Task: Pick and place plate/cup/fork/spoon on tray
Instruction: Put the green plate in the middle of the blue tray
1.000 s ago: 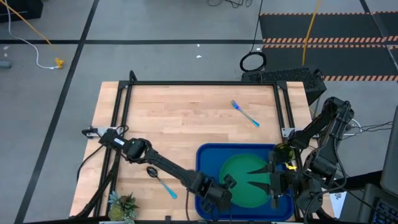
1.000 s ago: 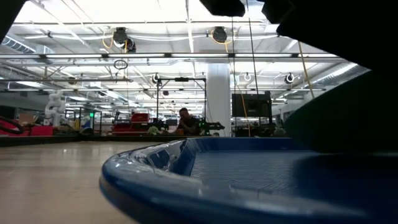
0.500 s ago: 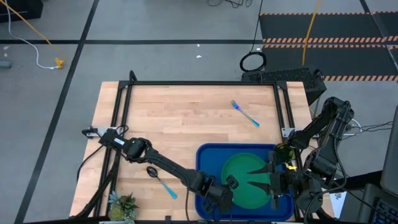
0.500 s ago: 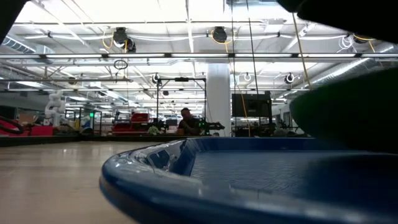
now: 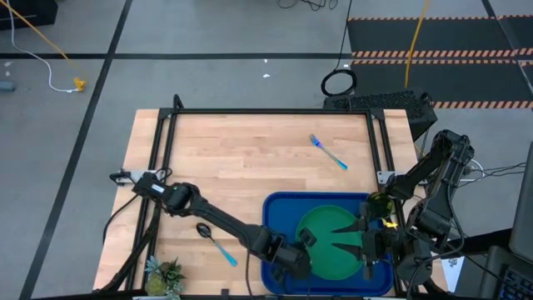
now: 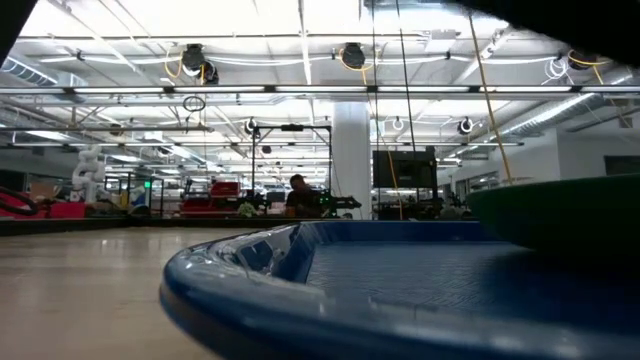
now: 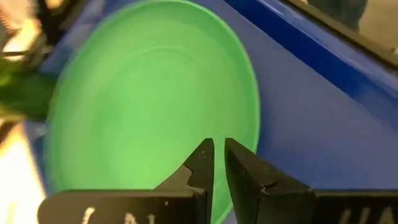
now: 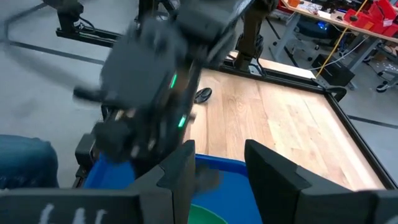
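The blue tray (image 6: 330,285) fills the foreground, the green plate (image 6: 570,205) inside it.
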Motion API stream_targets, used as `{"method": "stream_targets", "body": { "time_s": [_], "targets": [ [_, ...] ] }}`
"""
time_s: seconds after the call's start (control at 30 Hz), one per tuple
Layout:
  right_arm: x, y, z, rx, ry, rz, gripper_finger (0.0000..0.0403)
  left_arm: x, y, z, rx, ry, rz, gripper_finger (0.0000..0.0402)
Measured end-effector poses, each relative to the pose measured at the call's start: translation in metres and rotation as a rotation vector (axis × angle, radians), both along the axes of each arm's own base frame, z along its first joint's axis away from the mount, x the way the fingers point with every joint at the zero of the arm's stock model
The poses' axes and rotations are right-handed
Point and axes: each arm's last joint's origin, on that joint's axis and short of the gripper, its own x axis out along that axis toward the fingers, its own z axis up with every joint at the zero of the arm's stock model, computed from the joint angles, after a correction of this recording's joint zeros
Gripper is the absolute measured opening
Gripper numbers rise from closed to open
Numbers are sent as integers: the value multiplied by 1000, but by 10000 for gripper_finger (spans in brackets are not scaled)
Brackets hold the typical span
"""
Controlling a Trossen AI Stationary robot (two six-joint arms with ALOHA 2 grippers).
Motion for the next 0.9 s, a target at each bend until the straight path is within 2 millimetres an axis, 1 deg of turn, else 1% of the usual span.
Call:
{"method": "stream_targets", "body": {
  "time_s": [0.07, 0.1, 0.13, 0.3, 0.4, 0.5, 0.57, 0.7, 0.9],
  "targets": [
    [0, 0, 0, -3, 2, 1, 132, -6, 7, 16, -11, 12, 57, 42],
    [-1, 0, 0, -3, 2, 2, 132, -8, 10, 21, -25, 25, 90, 42],
    [-1, 0, 0, -3, 3, 2, 132, -10, 15, 22, -35, 56, 129, 42],
    [-1, 0, 0, -4, 4, 2, 132, -8, 47, 7, -79, 204, 364, 42],
    [-1, 0, 0, -4, 4, 3, 132, -4, 59, -3, -108, 244, 471, 42],
    [-3, 2, 0, -3, 3, 12, 132, 1, 63, -18, -139, 273, 512, 42],
    [-3, 2, 0, 0, 2, 16, 132, 3, 64, -22, -145, 280, 527, 42],
    [-5, 4, 0, 0, 1, 26, 132, 4, 63, -26, -153, 282, 538, 42],
    [-6, 4, 0, -2, 2, 29, 132, 6, 60, -24, -180, 252, 539, 42]
  ]
}}
